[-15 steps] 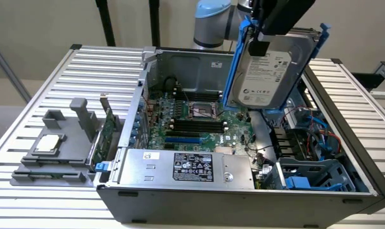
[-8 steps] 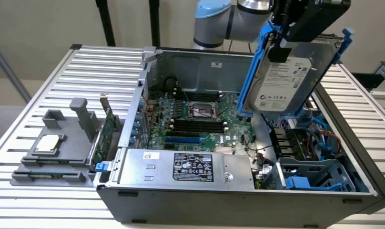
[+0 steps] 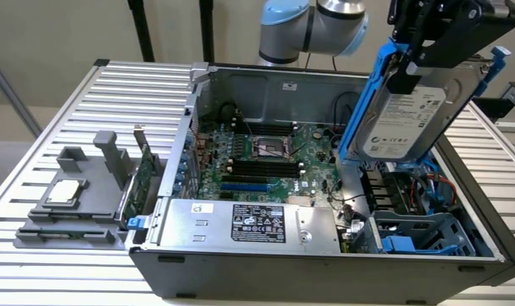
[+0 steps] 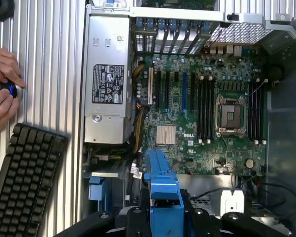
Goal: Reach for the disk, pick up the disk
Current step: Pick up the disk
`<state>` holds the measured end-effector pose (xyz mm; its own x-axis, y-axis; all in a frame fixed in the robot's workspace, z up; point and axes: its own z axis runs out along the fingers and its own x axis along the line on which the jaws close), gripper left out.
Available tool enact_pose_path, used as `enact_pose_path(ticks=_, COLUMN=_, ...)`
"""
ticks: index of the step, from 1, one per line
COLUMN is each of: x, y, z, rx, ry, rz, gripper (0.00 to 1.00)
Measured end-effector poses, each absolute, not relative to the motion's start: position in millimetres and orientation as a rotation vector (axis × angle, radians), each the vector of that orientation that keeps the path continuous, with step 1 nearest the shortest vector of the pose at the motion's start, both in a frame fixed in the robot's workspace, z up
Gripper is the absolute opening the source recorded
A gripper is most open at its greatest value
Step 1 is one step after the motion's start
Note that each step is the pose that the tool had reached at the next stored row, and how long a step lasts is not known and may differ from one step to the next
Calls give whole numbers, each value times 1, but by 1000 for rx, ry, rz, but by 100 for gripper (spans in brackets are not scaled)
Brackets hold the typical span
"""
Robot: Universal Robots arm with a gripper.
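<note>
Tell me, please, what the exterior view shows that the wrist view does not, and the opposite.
Exterior view alone: the disk's white label, lifted above the open case, and a grey stand holding a small silver chip beside the case. Wrist view alone: a black keyboard and a person's hand on a small dark object. Both: the motherboard, the silver box with black label, and the disk's blue rail.

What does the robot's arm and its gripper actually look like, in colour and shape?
The arm is made of thick round silver-grey tubes, with a pale blue cap over a joint, like plumbing with coloured lids. The gripper at its end is a chunky black one with jointed fingers. In the wrist view its black body carries small round silver screw heads. No markings or cables on it are plain to see.
</note>
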<state>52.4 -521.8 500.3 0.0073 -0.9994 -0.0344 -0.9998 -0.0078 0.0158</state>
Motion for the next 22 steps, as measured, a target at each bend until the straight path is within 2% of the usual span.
enact_pose_path(ticks=22, x=101, y=-572, z=500, rx=-2216, ry=2200, rz=60, gripper=33)
